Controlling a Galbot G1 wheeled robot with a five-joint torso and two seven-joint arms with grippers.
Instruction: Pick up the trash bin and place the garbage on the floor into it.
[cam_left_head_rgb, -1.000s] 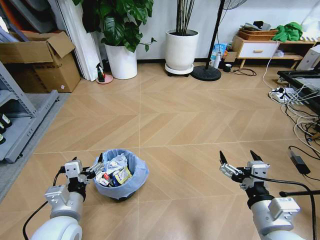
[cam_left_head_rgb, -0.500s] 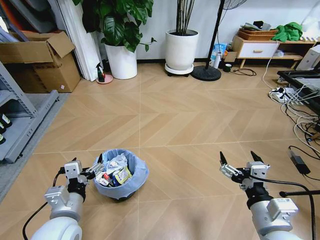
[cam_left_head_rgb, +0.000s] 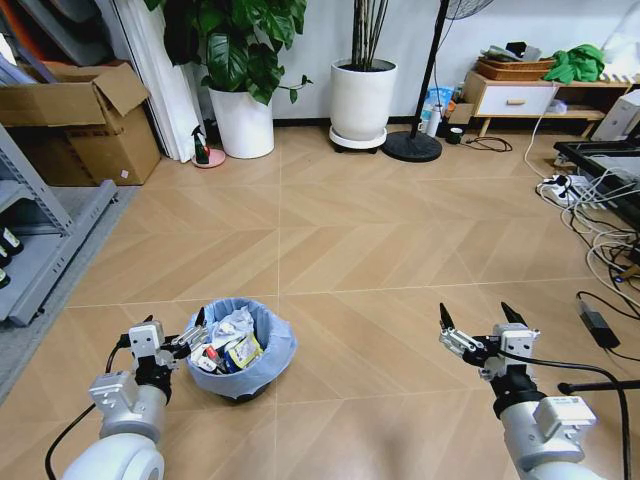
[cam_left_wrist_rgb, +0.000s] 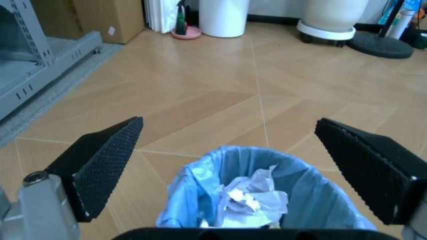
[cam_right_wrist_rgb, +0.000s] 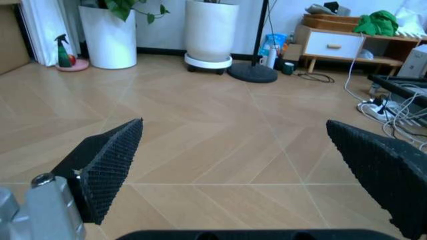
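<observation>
Left gripper (cam_left_head_rgb: 188, 340) low at the near left, fingers spread wide and empty, its tips at the left side of the trash bin (cam_left_head_rgb: 243, 350). From the left wrist view the two pads (cam_left_wrist_rgb: 100, 165) sit apart on either side of the blue-lined rim (cam_left_wrist_rgb: 257, 155); whether either tip touches the bag cannot be told.

Right gripper (cam_left_head_rgb: 478, 322) at the near right, also spread wide, holding nothing, over bare floor (cam_left_head_rgb: 370, 250) and well apart from the bin.

Bin stands upright on the parquet just beside the left gripper. Garbage (cam_left_head_rgb: 228, 345) fills it close to the rim: crumpled white paper, a yellowish wrapper, something red. No loose litter is visible on the parquet ahead, so the collecting looks done or nearly so.

Risks, as judged from here:
- The load sits high. Any tilt or nudge of the bin by the left fingers could spill pieces back onto the floor.
- The liner is thin crinkled plastic. Closing on the bag alone rather than the hard wall would pull the liner loose and leave the bin behind.
- Bin is small and light-looking; a sideways push could slide or tip it.

Farther off: white planter (cam_left_head_rgb: 243, 120) and second white pot (cam_left_head_rgb: 362, 98) by the wall, cardboard box (cam_left_head_rgb: 75, 118) at left, cables (cam_left_head_rgb: 590, 215) at right. The cables lie in the way if the base drives right.
</observation>
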